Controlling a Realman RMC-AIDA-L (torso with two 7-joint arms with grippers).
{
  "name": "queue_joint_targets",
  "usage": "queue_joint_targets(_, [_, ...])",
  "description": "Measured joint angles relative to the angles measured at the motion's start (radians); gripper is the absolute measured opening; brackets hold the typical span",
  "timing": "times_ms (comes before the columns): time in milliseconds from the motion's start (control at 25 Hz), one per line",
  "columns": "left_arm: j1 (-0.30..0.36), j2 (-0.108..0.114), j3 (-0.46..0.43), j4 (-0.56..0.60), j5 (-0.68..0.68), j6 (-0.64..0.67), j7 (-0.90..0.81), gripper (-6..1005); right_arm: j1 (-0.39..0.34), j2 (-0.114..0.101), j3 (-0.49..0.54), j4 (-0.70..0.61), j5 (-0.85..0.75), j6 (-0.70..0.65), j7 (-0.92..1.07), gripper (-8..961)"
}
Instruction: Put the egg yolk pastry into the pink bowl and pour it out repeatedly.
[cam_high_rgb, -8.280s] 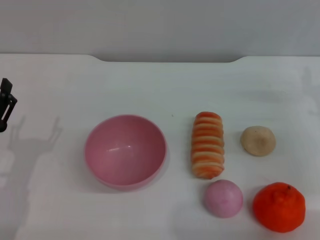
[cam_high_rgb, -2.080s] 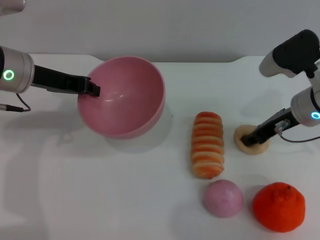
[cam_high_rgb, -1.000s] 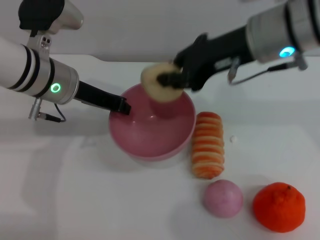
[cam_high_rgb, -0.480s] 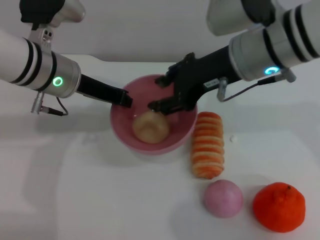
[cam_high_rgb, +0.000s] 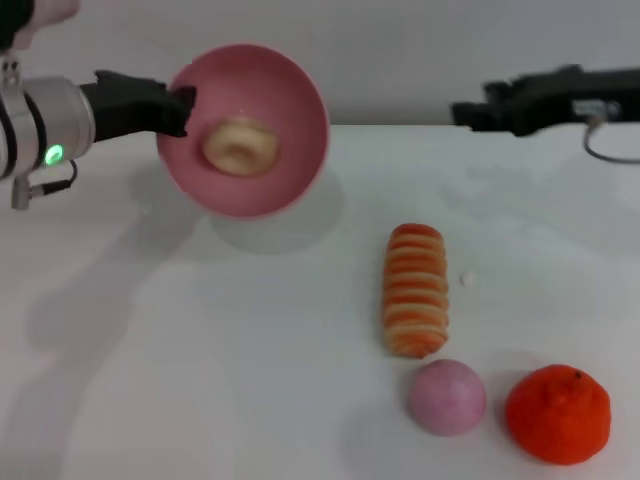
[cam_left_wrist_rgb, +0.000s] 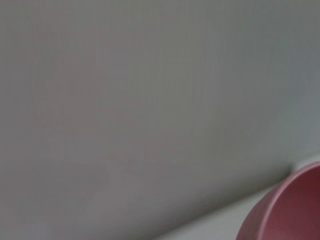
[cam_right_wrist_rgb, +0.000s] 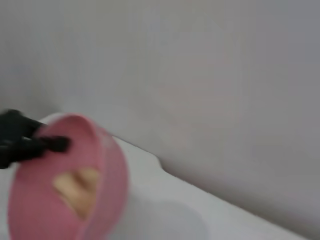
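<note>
Pink bowl is tipping in the left gripper, pinching its rim, the egg yolk pastry still inside; right gripper unclear.

White table with striped bread roll, pink ball, orange

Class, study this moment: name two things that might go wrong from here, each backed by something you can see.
1. The left gripper holds the pink bowl raised and steeply tilted, so the egg yolk pastry may tumble and roll away across the table.
2. It pinches only the rim; the bowl might slip.
</note>
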Motion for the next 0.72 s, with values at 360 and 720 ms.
queue_joint_targets(360, [0.15, -0.002, 0.39, -0.014, 0.236, -0.542, 0.11, 0, -0.071, -0.005, 0.101, 0.107, 0.005, 0.004, -0.027, 593])
queue_joint_targets(720, [0.196, -0.013, 0.688, -0.236, 0.443, -1.199, 0.316, -1, -0.083, -0.005, 0.108, 0.12, 0.006, 0.004, -0.028, 595])
